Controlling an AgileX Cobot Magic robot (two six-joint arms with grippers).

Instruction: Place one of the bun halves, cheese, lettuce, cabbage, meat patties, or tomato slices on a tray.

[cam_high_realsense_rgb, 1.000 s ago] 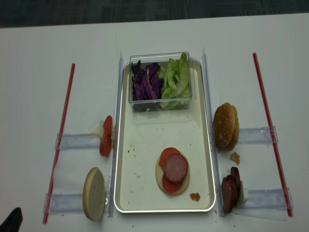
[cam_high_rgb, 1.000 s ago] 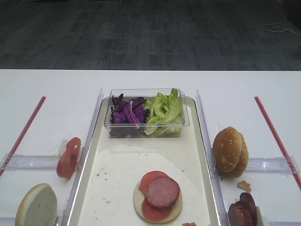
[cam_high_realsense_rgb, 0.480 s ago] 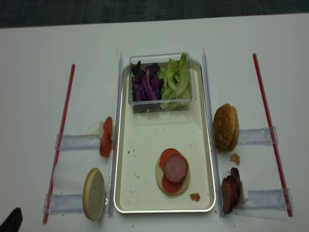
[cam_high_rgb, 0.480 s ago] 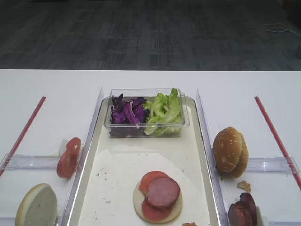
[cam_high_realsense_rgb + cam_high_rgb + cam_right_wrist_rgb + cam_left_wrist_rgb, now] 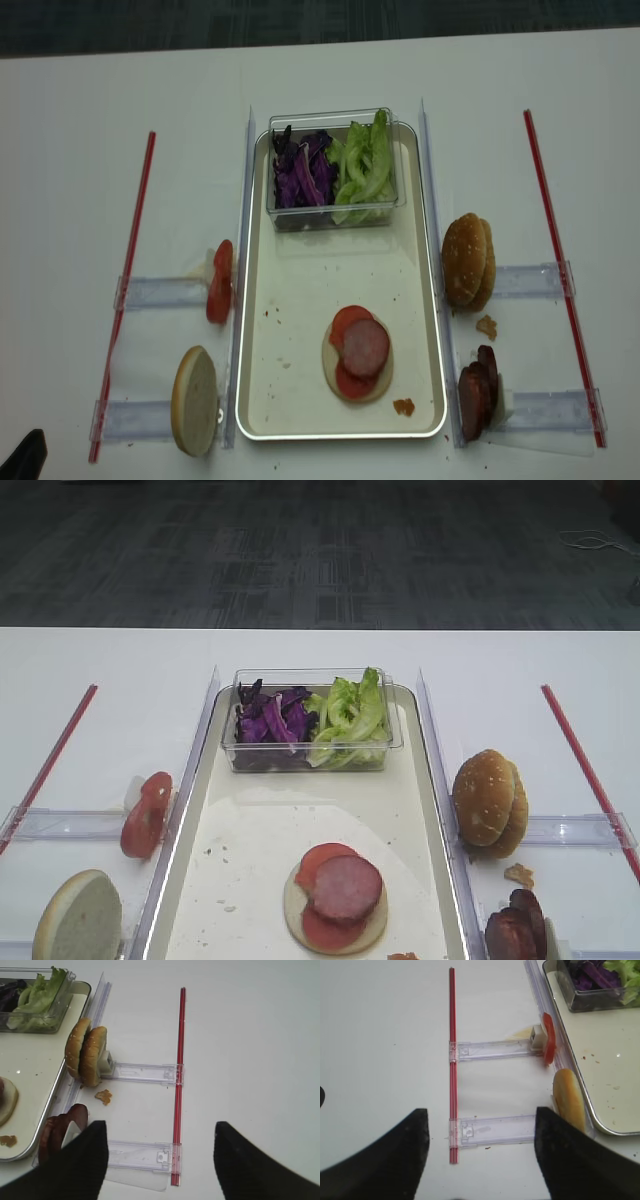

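The cream tray [image 5: 215,820] [image 5: 290,290] carries a bun half [image 5: 295,912] topped with tomato slices [image 5: 318,862] and a meat patty [image 5: 346,888]. Lettuce [image 5: 348,718] and cabbage [image 5: 268,720] fill a clear box at its far end. Right of the tray stand two bun halves [image 5: 86,1057] and meat patties [image 5: 62,1127]. To its left stand tomato slices [image 5: 548,1037] and a bun half [image 5: 567,1097]. A pale yellow sliver [image 5: 519,1034] may be cheese. My right gripper [image 5: 157,1160] and left gripper [image 5: 479,1155] hang open over the bare table, holding nothing.
Clear plastic holder rails [image 5: 142,1072] [image 5: 492,1050] and red strips [image 5: 179,1085] [image 5: 452,1060] lie on the white table on both sides of the tray. Crumbs [image 5: 104,1096] sit by the right buns. A scrap [image 5: 404,407] lies in the tray's near corner.
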